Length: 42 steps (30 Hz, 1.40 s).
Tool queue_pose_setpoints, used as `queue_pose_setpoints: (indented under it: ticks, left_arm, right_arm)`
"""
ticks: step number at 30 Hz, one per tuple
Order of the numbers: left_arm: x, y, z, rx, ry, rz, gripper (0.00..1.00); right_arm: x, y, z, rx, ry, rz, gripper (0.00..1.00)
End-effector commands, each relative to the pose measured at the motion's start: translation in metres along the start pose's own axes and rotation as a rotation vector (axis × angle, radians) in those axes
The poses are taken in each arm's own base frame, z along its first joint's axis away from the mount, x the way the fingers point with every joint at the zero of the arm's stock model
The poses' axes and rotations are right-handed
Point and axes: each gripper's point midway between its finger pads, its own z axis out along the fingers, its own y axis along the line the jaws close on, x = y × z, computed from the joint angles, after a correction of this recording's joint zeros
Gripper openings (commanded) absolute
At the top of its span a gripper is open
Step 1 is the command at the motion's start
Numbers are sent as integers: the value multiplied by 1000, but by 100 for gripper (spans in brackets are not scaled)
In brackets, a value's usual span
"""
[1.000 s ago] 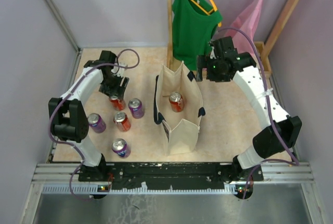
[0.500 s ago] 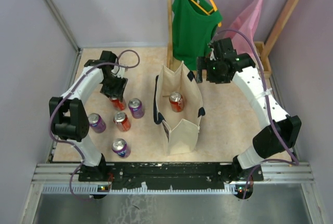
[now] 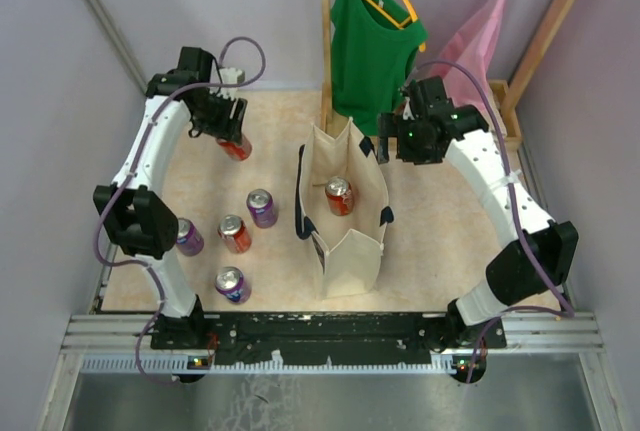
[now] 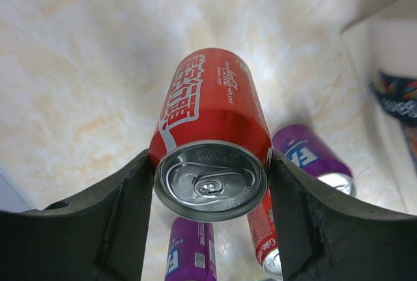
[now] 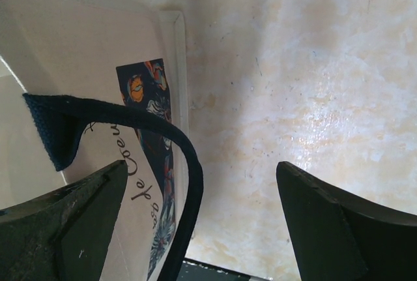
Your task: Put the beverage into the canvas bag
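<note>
My left gripper (image 3: 230,131) is shut on a red cola can (image 3: 237,147) and holds it above the far left of the table. In the left wrist view the can (image 4: 212,131) sits top-first between the two fingers (image 4: 117,222). The beige canvas bag (image 3: 360,241) with navy handles stands open at the table's middle, with a red can (image 3: 339,196) inside it. My right gripper (image 3: 386,143) is open at the bag's far right rim. In the right wrist view a navy handle (image 5: 186,163) loops between its spread jaws, beside the bag's printed wall (image 5: 98,53).
On the table left of the bag stand a purple can (image 3: 262,208), a red can (image 3: 235,234), and two more purple cans (image 3: 188,237) (image 3: 233,284). A green tank top (image 3: 370,41) and a pink garment (image 3: 480,36) hang on a wooden rack behind the bag.
My left gripper has closed on the red can, lifted it from the group and moved up toward the far left. The right gripper has hardly moved.
</note>
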Motion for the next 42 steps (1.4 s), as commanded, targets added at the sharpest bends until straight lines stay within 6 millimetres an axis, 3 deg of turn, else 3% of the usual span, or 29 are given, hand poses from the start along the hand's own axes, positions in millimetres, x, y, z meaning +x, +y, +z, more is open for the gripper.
queue_pose_setpoints:
  ticks: [1, 4, 6, 9, 12, 14, 17, 22, 34, 42]
  left_arm:
    - [-68, -15, -50, 83, -234, 51, 0]
    - [-118, -46, -94, 153, -412, 130, 0]
    - [-136, -80, -120, 240, -499, 188, 0]
    - [-136, -145, -145, 370, -558, 287, 0]
    - [-132, -195, -165, 467, -604, 338, 0]
    - [-129, -220, -177, 496, -627, 389, 0]
    - [-115, -249, -175, 539, -592, 457, 0]
    - [-81, -269, -152, 556, -476, 563, 0]
    - [-14, -276, -96, 522, -236, 718, 0]
    - [2, -276, -77, 500, -158, 815, 0]
  right_arm:
    - [-6, 5, -13, -22, -59, -6, 97]
    - [-3, 5, -14, -27, -60, -3, 97]
    - [-1, 5, -14, -31, -58, -1, 97]
    - [-1, 5, -15, -33, -60, -1, 97]
    - [1, 4, -18, -27, -65, 1, 97]
    - [4, 2, -19, -25, -65, 4, 97]
    - [9, 1, -21, -24, -67, 11, 97]
    - [18, -4, -27, -12, -75, 16, 97]
    - [35, -9, -27, -16, -78, 10, 97]
    - [30, -11, -26, 1, -74, -6, 98]
